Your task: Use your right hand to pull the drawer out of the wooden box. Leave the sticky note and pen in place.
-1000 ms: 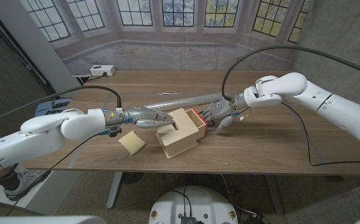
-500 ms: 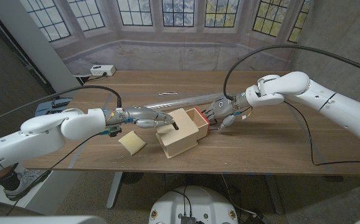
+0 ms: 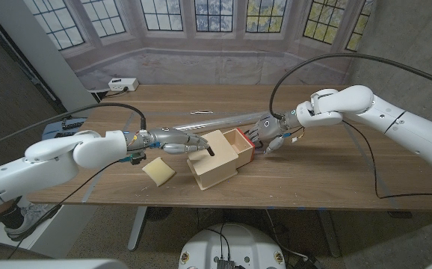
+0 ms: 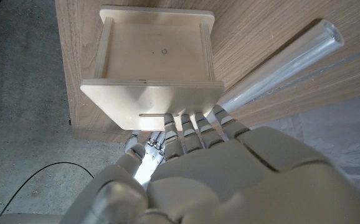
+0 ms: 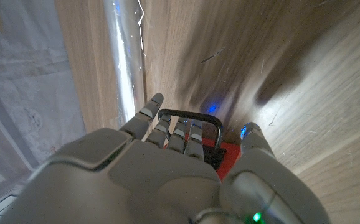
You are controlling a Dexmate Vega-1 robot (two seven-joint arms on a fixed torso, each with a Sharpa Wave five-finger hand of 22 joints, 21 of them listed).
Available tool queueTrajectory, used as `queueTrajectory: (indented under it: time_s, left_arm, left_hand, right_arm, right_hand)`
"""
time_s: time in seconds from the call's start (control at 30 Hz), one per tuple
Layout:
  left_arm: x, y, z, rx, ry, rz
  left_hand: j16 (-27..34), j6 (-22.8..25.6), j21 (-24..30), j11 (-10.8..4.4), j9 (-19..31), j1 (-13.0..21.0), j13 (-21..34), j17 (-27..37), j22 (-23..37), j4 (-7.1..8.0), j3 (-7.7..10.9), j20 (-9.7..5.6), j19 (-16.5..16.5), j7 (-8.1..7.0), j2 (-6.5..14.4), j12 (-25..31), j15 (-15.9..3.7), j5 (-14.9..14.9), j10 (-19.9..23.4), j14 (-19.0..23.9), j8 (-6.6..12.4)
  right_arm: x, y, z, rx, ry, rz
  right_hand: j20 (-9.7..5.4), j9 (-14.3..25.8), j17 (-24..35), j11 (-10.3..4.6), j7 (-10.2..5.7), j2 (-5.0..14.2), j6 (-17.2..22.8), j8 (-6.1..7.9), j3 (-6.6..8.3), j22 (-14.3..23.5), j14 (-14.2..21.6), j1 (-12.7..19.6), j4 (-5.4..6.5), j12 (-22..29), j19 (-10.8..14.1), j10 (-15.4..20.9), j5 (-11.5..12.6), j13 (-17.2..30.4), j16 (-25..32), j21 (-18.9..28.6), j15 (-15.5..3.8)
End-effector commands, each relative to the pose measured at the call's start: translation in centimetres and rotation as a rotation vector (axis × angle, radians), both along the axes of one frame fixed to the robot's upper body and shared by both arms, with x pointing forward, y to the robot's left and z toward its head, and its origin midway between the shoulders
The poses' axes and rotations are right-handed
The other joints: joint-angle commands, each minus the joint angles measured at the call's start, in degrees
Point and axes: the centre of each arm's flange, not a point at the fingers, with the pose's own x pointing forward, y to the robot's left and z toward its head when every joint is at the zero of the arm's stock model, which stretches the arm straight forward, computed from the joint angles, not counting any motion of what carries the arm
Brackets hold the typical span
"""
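Head view: the wooden box (image 3: 214, 160) sits near the middle of the wooden table (image 3: 328, 168), with its drawer (image 3: 240, 141) partly out on the side facing the right arm. The drawer's open tray shows bare wood inside, and its front panel is red. The right hand (image 3: 265, 134) is at that red front, fingers curled toward it. Right wrist view: the fingers (image 5: 179, 132) hook through the black handle (image 5: 190, 116) on the red drawer front (image 5: 225, 151), so this hand is holding the handle. The left hand (image 3: 173, 140) reaches in from the opposite side, and its fingertips press on the top of the box. Left wrist view: the fingers (image 4: 189, 122) rest on the box's top edge. A yellow sticky note pad (image 3: 158, 172) lies on the table just beside the box, under the left forearm. A clear tube (image 3: 214, 119) lies across the table behind the box.
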Motion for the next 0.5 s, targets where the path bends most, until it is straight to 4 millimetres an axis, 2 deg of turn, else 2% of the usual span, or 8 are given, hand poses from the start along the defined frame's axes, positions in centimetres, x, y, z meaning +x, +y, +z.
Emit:
queueTrajectory:
  time_s: [0.03,0.5]
  left_arm:
    - [-0.2,-0.17,-0.15,0.003,-0.001,-0.002]
    - [-0.57,-0.36,-0.25,0.004,-0.009,0.0]
  left_hand:
    - [-0.08,0.25,0.3,-0.11,0.17,-0.26,0.24,0.14,0.06,0.02,0.0,-0.33,0.09,-0.24,0.25,0.11,-0.07,0.19,0.38,0.26,-0.18]
    - [-0.23,0.1,0.27,0.03,0.18,-0.17,0.25,0.13,0.05,-0.04,-0.01,-0.41,0.05,-0.34,0.29,-0.17,-0.07,0.2,0.19,0.06,-0.42]
  right_arm:
    - [0.43,-0.63,0.29,0.009,-0.018,-0.029]
    - [0.58,-1.2,0.55,0.019,-0.037,-0.051]
  right_hand:
    - [0.08,0.05,0.22,0.13,0.07,0.27,0.18,0.18,0.27,0.08,-0.15,-0.49,-0.03,0.14,-0.28,-0.01,0.46,0.22,0.19,0.1,-4.07]
    - [-0.05,0.05,0.22,0.1,0.06,0.29,0.31,0.22,0.36,0.08,-0.1,-0.57,-0.05,0.18,-0.23,0.03,0.47,0.22,0.24,0.15,-3.97]
